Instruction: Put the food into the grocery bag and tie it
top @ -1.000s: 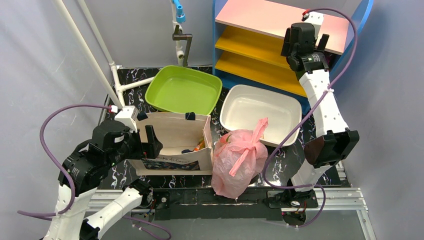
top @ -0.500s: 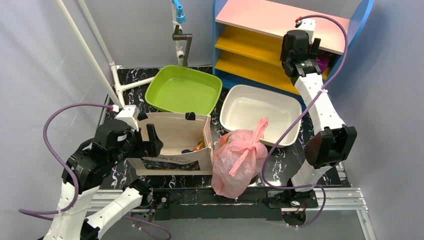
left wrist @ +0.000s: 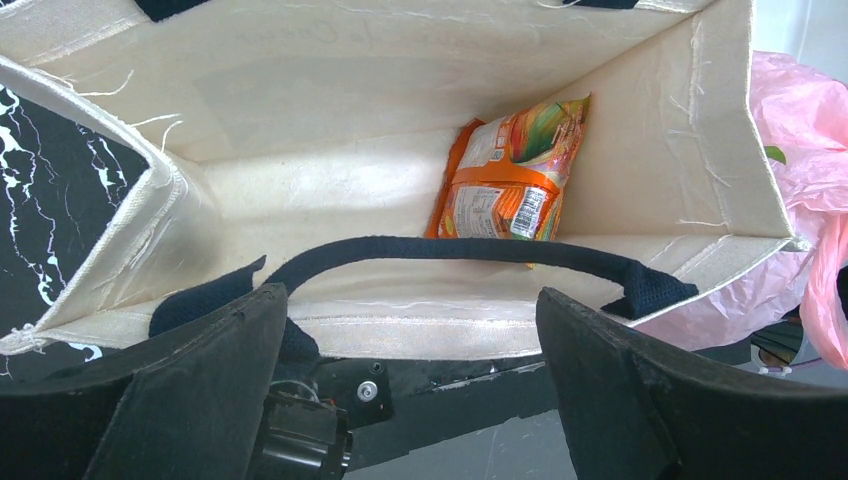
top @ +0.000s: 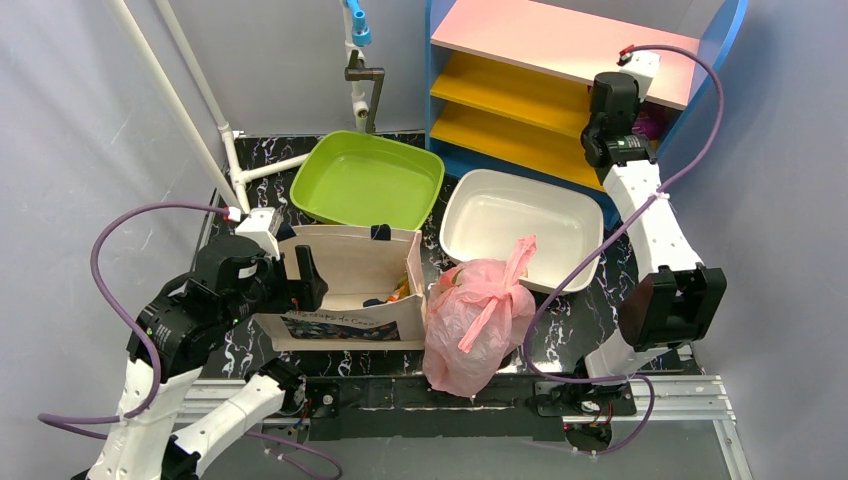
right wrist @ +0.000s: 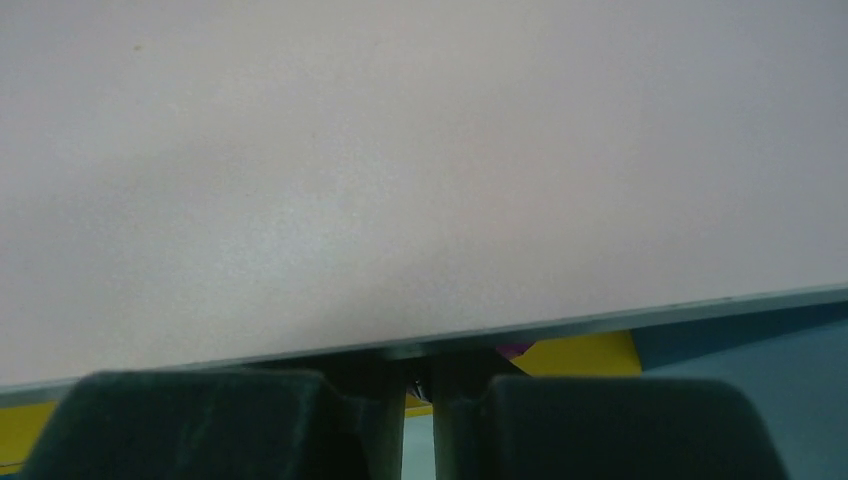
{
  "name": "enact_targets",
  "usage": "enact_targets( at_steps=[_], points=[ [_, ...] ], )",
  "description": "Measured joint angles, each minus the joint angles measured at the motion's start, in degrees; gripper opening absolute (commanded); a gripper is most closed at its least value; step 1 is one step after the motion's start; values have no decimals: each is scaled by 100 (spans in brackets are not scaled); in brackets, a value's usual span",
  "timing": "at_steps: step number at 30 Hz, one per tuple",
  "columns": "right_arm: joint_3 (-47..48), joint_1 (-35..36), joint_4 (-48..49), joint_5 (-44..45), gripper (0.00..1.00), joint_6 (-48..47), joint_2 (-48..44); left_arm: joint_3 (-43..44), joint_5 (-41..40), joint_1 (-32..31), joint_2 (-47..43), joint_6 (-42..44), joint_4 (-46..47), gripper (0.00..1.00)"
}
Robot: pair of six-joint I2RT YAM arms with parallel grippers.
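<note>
The pink grocery bag (top: 478, 318) stands at the table's front centre, its handles knotted on top; its crinkled side also shows in the left wrist view (left wrist: 800, 130). A green bit of food (left wrist: 772, 153) peeks through it. My right gripper (top: 632, 118) is raised under the pink shelf top, with the jaws almost together (right wrist: 432, 375). A purple thing (right wrist: 513, 349) lies just past its tips on the yellow shelf (top: 650, 122); whether it is pinched I cannot tell. My left gripper (top: 296, 255) hangs open over the canvas tote (left wrist: 412, 310), holding nothing.
The beige canvas tote (top: 345, 262) holds an orange snack packet (left wrist: 510, 170); its dark handle arches just beyond my left fingers. Behind stand a green tub (top: 365, 180) and a white tub (top: 520, 225). The blue shelf unit (top: 560, 40) fills the back right.
My right gripper has gone from wide open to nearly closed and shifted right along the shelf toward the purple thing. The left arm and the pink bag have barely moved.
</note>
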Motion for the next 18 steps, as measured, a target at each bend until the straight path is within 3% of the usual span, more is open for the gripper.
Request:
enact_targets(
  at_steps=[3, 18],
  points=[
    [-157, -22, 114, -81, 1, 90, -94, 9, 0, 0, 0, 2, 0, 95],
    [-284, -127, -793, -1447, 1, 470, -866, 796, -544, 0, 59, -15, -363, 96]
  ],
)
